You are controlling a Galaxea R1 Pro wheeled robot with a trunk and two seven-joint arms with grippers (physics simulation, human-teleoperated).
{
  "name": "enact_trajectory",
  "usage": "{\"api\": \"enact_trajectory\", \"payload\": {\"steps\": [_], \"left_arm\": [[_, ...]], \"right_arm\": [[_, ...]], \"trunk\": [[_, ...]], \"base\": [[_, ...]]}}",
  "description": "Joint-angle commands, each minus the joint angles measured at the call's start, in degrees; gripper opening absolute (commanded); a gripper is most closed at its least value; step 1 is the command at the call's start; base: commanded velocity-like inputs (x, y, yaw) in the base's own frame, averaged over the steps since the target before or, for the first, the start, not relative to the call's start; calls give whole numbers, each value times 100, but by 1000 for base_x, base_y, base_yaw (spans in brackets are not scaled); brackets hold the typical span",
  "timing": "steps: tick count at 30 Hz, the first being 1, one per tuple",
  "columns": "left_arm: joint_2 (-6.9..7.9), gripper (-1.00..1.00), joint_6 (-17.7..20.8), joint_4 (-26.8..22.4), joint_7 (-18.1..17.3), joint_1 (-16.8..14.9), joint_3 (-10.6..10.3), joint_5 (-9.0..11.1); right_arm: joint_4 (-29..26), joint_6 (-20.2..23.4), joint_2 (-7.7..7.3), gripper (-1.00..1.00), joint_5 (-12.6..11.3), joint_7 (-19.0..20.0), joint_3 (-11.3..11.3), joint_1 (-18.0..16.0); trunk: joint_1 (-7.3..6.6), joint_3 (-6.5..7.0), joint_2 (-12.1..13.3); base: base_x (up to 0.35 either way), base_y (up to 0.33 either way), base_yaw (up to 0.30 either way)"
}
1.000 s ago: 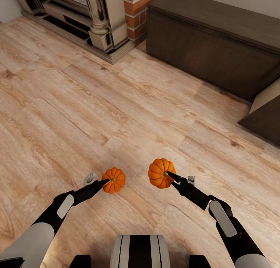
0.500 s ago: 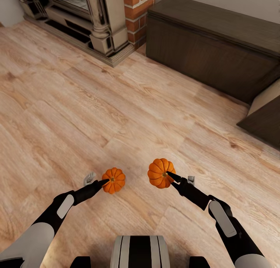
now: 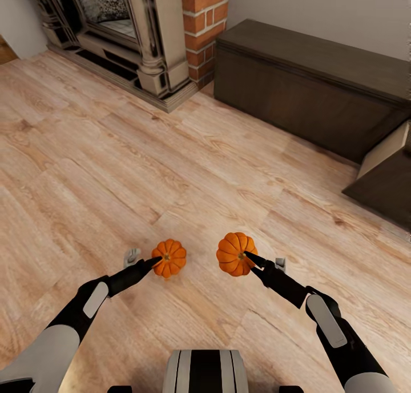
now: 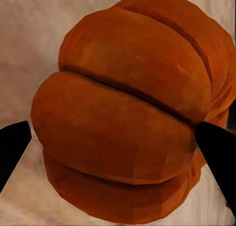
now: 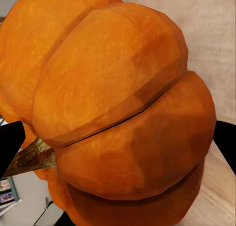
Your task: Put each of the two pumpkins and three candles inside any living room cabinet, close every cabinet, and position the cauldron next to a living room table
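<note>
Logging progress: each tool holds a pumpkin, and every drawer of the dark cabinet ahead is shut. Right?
Not quite. The left tool and right tool do each hold a pumpkin, but the dark cabinet is not fully shut: the head view shows one drawer pulled out at its right end.

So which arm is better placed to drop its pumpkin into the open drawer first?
The right, probably. Both grippers hold pumpkins, but the right gripper with its pumpkin is on the side of the open drawer, while the left gripper and its pumpkin sit farther off.
</note>
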Motion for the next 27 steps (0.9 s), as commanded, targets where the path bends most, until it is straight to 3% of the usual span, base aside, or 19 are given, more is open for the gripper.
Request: {"api": "enact_trajectory", "payload": {"steps": [1, 12, 17, 20, 27], "left_arm": [[0, -100, 35, -58, -20, -1, 13, 12], [0, -100, 107, -469, -46, 26, 67, 33], [24, -100, 326, -1052, -33, 61, 90, 75], [91, -100, 616, -1476, -21, 72, 98, 80], [330, -100, 836, -1724, -27, 78, 102, 90]], "right_arm": [[1, 37, 1, -100, -29, -8, -4, -1], [6, 35, 0, -100, -31, -9, -5, -1], [9, 33, -8, -100, -35, -9, -5, -1], [9, 32, -17, -100, -36, -9, -5, -1], [9, 32, -5, -100, -26, -35, -5, -1]], "trunk": [[-3, 20, 0], [-31, 263, 15], [-44, 374, 22], [-52, 441, 26], [-70, 596, 35]], "base": [[0, 0, 0], [0, 0, 0], [0, 0, 0], [0, 0, 0], [0, 0, 0]]}}
